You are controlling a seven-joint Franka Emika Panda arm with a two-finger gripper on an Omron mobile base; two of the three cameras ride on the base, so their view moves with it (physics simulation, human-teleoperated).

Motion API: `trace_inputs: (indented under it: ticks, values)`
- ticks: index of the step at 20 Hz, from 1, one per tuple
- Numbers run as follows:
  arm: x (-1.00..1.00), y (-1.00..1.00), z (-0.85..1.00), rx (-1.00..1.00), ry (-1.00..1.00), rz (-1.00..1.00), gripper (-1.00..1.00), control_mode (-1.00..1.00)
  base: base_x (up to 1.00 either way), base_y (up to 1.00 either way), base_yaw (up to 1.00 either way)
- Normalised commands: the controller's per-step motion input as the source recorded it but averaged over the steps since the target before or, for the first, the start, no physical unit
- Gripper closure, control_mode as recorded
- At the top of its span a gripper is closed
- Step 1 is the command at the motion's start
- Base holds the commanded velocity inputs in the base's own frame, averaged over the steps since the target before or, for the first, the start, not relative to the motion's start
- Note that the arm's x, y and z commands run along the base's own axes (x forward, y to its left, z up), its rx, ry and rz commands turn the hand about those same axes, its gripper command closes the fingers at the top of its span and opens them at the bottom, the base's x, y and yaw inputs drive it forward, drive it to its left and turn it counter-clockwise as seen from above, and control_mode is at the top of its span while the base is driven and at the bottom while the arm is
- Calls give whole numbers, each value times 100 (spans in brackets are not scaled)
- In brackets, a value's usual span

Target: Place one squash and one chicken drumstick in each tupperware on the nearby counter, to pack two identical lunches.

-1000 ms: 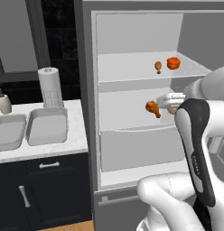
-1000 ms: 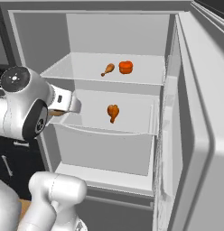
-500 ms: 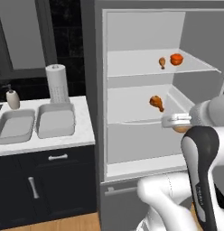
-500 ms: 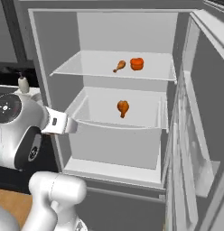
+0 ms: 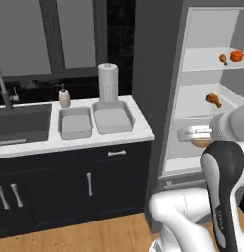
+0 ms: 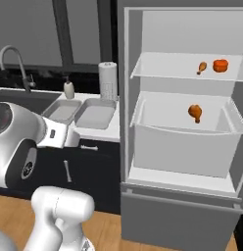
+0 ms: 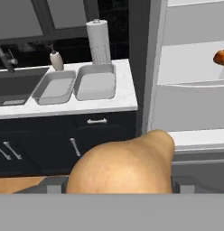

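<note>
A tan squash (image 7: 125, 164) bulges across the bottom of the hand view, with my gripper (image 5: 198, 140) shut on it to the left of the open fridge. Two light-grey tupperware trays stand side by side on the white counter (image 5: 138, 130), both with nothing in them: the left tray (image 5: 75, 123) (image 7: 54, 87) and the right tray (image 5: 112, 117) (image 7: 95, 84). They lie well to the left of the gripper. One chicken drumstick (image 5: 213, 99) (image 6: 195, 112) lies on the fridge's middle shelf. A second drumstick (image 6: 202, 67) sits on the top shelf.
An orange-red round item (image 6: 220, 65) lies beside the top-shelf drumstick. A paper towel roll (image 5: 108, 81) and soap dispenser (image 5: 64, 97) stand behind the trays. The dark sink (image 5: 20, 123) with faucet (image 6: 13, 54) is left of them. The fridge's side wall (image 5: 158, 74) rises between counter and shelves.
Both base views have swung left from the fridge toward the counter, so the camera moved. The squash stays in the gripper, which now sits to the left of the fridge.
</note>
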Motion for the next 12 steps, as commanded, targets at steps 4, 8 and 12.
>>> trace_inputs:
  ticks: [4,8,12]
  values:
    - [0,0,0,0,0,0,100,100,61,100,-1]
    - [0,0,0,0,0,0,100,100,92,100,0]
    - [0,0,0,0,0,0,100,100,100,64,0]
